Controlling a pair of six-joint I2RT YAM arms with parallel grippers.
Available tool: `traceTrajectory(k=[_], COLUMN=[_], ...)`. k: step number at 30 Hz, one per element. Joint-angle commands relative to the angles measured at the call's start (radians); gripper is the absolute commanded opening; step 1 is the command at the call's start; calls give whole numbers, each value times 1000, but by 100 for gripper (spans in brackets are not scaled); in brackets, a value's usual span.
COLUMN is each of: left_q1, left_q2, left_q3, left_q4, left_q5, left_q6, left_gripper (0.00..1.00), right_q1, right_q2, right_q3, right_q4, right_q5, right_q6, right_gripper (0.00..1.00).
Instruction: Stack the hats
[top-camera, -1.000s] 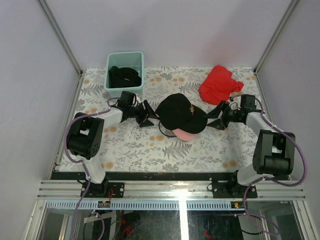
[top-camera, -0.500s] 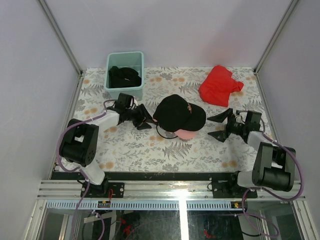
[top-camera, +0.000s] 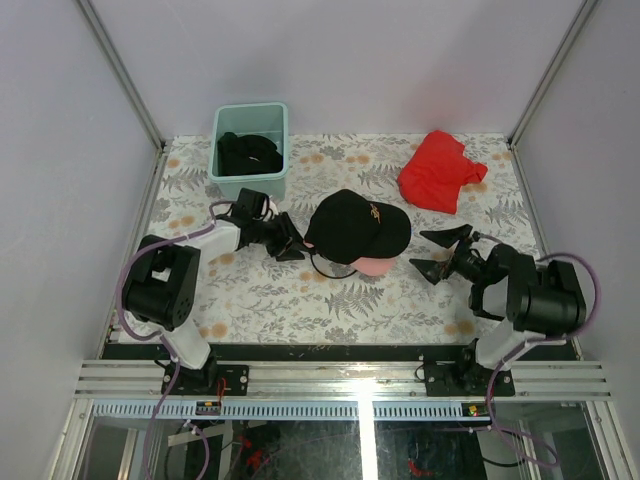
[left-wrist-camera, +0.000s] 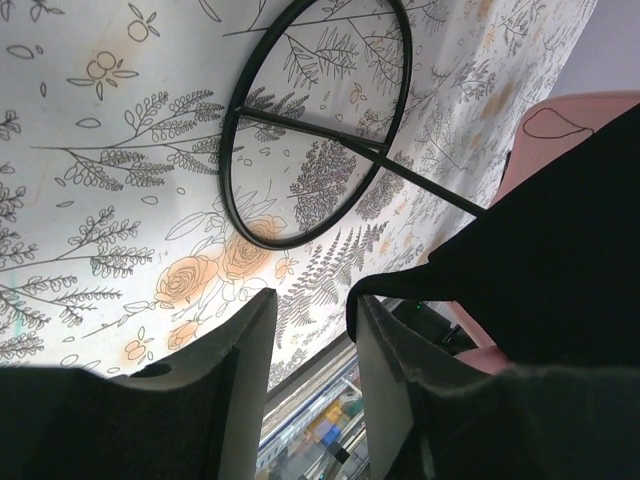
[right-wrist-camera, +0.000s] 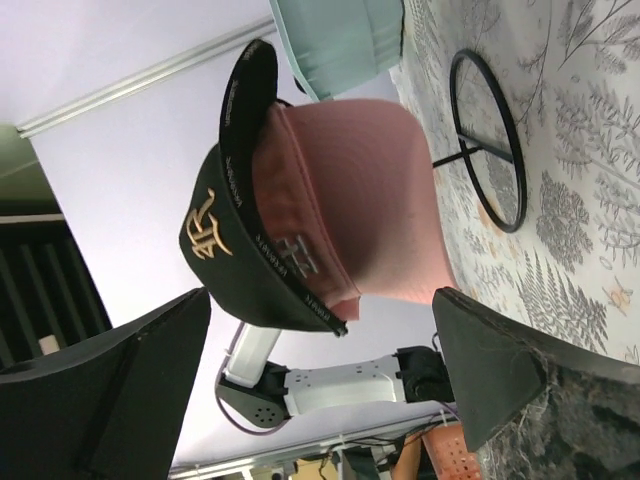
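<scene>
**Left gripper** (top-camera: 291, 244): just left of the black cap (top-camera: 352, 224). Its jaws have drawn in to a narrow gap, and it holds nothing. **Right gripper** (top-camera: 438, 254): jaws spread wide and empty. A second ago it stood close against the right of the black cap; it has since barely moved and still stands close to the cap.

**Hats.** The black cap sits over the pink cap (top-camera: 376, 266), which shows only as a crescent at the black cap's near edge. The left gripper touches the black cap's edge, and the black cap has settled slightly leftward. With the left gripper still at the cap, this placement is not yet complete. A dark bundle (top-camera: 248, 153), possibly another hat, lies in the mint tub (top-camera: 281, 138) behind and to the left of the black cap. If it is a hat, it remains to be stacked. A red cloth (top-camera: 438, 170) lies behind and to the right.

**Views compared.**
- The right wrist view alone shows the pink crown nested inside the black one, a gold emblem on the black cap and a white logo on the pink.
- Both wrist views show a wire stand with a ring base (left-wrist-camera: 315, 120) beneath the caps.
- The left wrist view confirms that the black cap's strap edge is between the left fingers (left-wrist-camera: 245, 345).
- Only the top view shows the red cloth and what lies in the tub.
</scene>
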Motion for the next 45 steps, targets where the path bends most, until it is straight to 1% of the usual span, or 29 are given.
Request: traceTrajectory(k=[1, 4, 9, 11, 15, 27, 31, 32, 34, 36, 39, 42, 44, 45], left_q1=[2, 3, 2, 2, 3, 3, 2, 3, 2, 2, 5, 11, 17, 21], left_q2=[62, 73, 88, 94, 97, 116, 120, 121, 121, 122, 122, 119, 118, 116], left_q3=[1, 20, 52, 59, 66, 89, 101, 105, 108, 111, 115, 115, 110, 106], left_q4=[-125, -138, -153, -153, -153, -159, -169, -171, -172, -176, -179, -181, -181, -181], left_q5=[-63, -62, -62, -57, -55, -42, -42, -41, -40, -40, -39, -36, -33, -31], left_q6=[69, 75, 81, 80, 78, 83, 91, 92, 94, 96, 100, 104, 108, 112], left_gripper=[34, 34, 34, 34, 34, 34, 33, 33, 33, 32, 32, 31, 31, 31], right_q1=[11, 27, 88, 121, 170, 258, 265, 264, 264, 264, 264, 256, 245, 239], right_q2=[186, 249, 266, 283, 297, 362, 366, 361, 353, 345, 338, 332, 322, 317], right_q3=[11, 19, 20, 35, 73, 163, 178, 182, 186, 187, 179, 163, 151, 146], right_q4=[485, 483, 452, 479, 480, 489, 490, 491, 490, 490, 490, 490, 490, 490], right_q5=[14, 21, 69, 101, 146, 207, 212, 208, 205, 201, 196, 191, 188, 184], right_q6=[193, 156, 110, 114, 103, 79, 87, 89, 100, 107, 111, 107, 104, 102], right_gripper=[99, 99, 99, 99, 99, 99, 100, 98, 92, 83, 63, 36, 25, 22])
